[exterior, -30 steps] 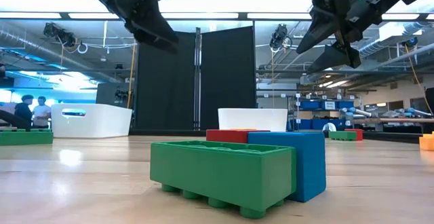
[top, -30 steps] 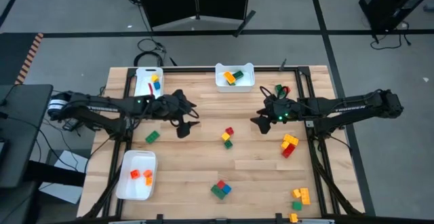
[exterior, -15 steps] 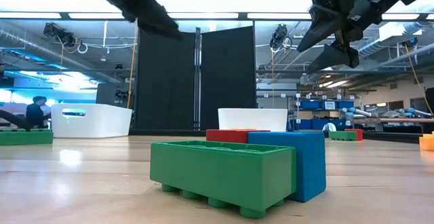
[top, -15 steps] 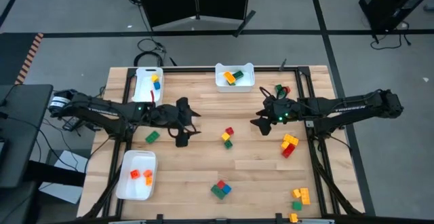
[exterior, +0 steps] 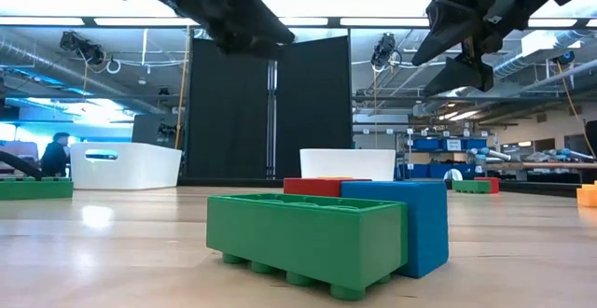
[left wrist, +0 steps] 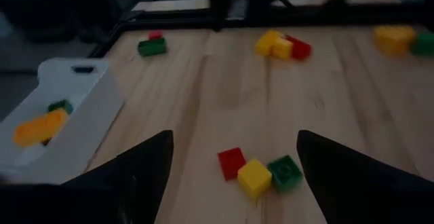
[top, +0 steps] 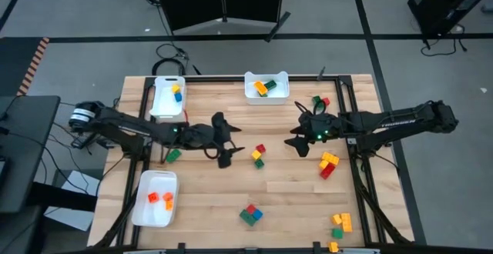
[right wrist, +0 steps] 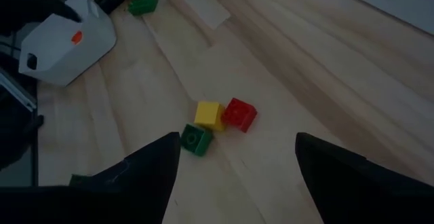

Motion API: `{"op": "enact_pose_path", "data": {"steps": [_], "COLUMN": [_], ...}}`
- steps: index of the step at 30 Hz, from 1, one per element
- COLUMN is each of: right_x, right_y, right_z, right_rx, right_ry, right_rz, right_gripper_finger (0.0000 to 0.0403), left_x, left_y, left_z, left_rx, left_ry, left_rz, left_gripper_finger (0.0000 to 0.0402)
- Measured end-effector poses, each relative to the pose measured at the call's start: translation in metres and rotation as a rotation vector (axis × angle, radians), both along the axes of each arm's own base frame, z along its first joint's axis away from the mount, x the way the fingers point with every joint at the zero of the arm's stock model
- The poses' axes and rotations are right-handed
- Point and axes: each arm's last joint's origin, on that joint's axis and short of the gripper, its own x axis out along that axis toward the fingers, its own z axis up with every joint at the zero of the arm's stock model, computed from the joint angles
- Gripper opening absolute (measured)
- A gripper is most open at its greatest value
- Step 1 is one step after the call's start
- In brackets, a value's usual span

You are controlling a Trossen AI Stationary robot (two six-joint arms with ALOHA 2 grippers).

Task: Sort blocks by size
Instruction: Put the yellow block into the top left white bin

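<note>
Three small blocks lie side by side mid-table: red [top: 261,148], yellow [top: 256,155] and green [top: 259,163]. My left gripper [top: 229,154] hangs open above the table just left of them; its wrist view shows red [left wrist: 232,163], yellow [left wrist: 253,177] and green [left wrist: 285,171] ahead of its spread fingers. My right gripper [top: 295,143] hangs open above the table to their right and sees the same trio [right wrist: 209,114]. In the low view both grippers, left [exterior: 261,35] and right [exterior: 448,58], are high and clear of the table.
White trays stand at the far left [top: 168,98], far middle [top: 266,92] and near left [top: 155,208], each with blocks inside. Loose blocks: a green one [top: 172,155], a green-red-blue cluster [top: 249,215], a red-yellow cluster [top: 329,164], more at the near right [top: 341,223].
My left gripper has swung toward the table's right edge and a little toward the near edge, and now hangs close to the red, yellow and green blocks. The blocks have not moved.
</note>
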Motion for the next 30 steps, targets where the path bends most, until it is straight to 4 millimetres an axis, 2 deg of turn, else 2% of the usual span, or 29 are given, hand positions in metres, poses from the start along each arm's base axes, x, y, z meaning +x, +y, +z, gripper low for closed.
{"op": "enact_pose_path", "data": {"steps": [4,9,15,20,24,30], "right_x": [0.000,-0.001,-0.001,-0.001,-0.001,-0.001], "right_y": [0.002,0.003,0.003,0.003,0.003,0.003], "right_z": [0.000,-0.001,-0.001,-0.001,-0.001,-0.001], "right_rx": [-0.001,-0.013,-0.015,-0.017,-0.020,-0.021], "right_ry": [0.003,0.011,0.013,0.014,0.017,0.014], "right_rz": [0.011,0.024,0.026,0.028,0.029,0.031], "right_gripper_finger": [0.0301,0.0300,0.0304,0.0302,0.0300,0.0303], "left_x": [0.014,0.045,0.085,0.113,0.132,0.149], "left_y": [-0.001,-0.004,-0.002,0.001,0.004,0.015], "left_z": [-0.015,-0.021,-0.025,-0.023,-0.018,-0.024], "left_rx": [-0.080,-0.176,-0.281,-0.413,-0.509,-0.601], "left_ry": [-0.008,0.034,0.227,0.396,0.471,0.580], "left_rz": [0.074,0.156,0.279,0.318,0.388,0.515], "left_gripper_finger": [0.0321,0.0321,0.0321,0.0321,0.0321,0.0321]}}
